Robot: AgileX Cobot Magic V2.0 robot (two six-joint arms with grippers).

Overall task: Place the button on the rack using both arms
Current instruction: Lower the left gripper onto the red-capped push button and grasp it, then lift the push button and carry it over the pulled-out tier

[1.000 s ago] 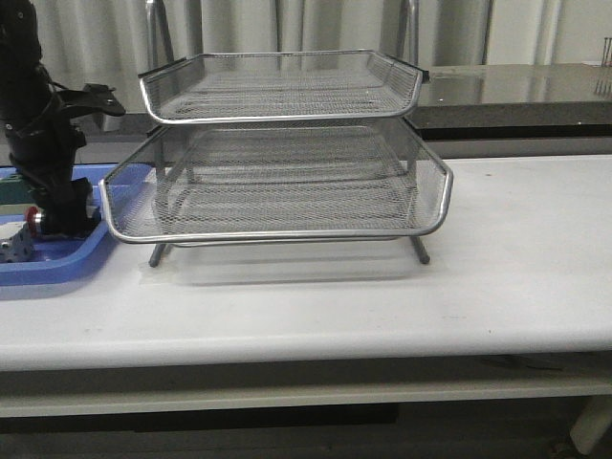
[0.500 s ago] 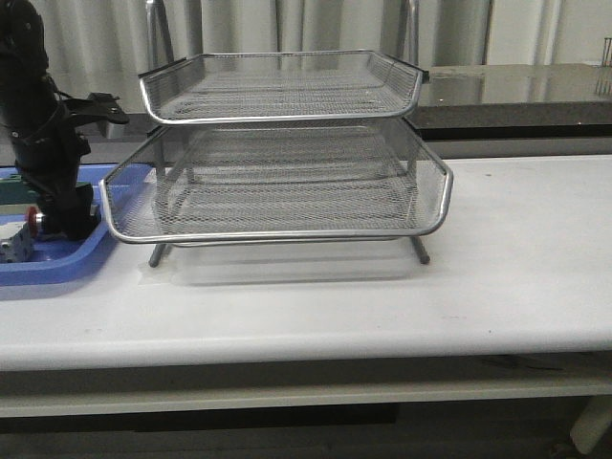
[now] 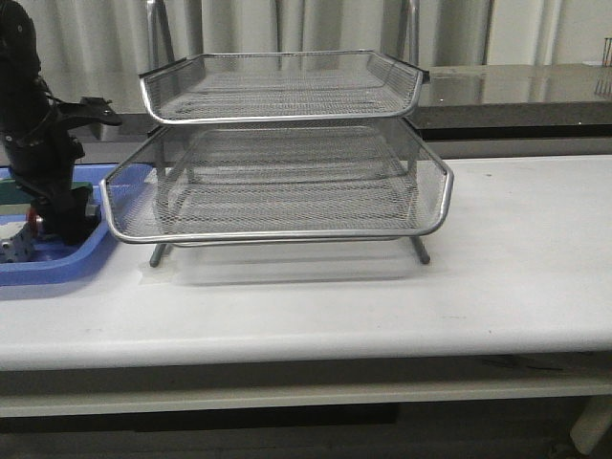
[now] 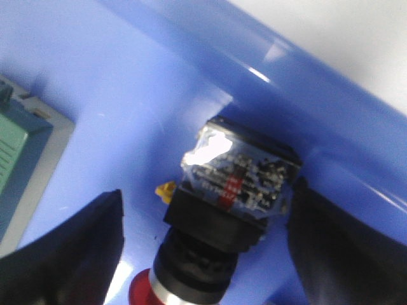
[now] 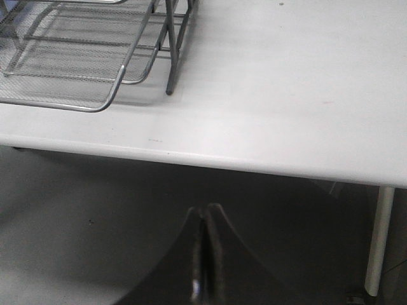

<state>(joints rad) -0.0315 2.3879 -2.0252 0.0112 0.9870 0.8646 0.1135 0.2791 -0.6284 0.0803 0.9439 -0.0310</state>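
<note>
The button (image 4: 232,197) lies in the blue tray (image 4: 159,82), its red head toward the wrist and its blue-and-black switch block away from it. My left gripper (image 4: 206,190) is open with one finger on each side of the button; the left finger (image 4: 82,248) stands clear of it and the right finger (image 4: 331,248) is close by the switch block. In the front view the left gripper (image 3: 57,222) is down in the blue tray (image 3: 67,260) at the far left, with a bit of red (image 3: 32,222) beside it. The silver wire rack (image 3: 277,182) stands mid-table. My right gripper (image 5: 205,213) is shut and empty, held higher than the table top.
A green block (image 4: 16,152) lies in the blue tray near the button. A grey-white part (image 3: 14,247) sits at the tray's front left. The rack's corner and leg (image 5: 168,63) show in the right wrist view. A dark counter (image 3: 516,91) runs behind the table.
The left arm has shifted slightly over the blue tray, its wrist a little lower and further left. The rack has not moved.
</note>
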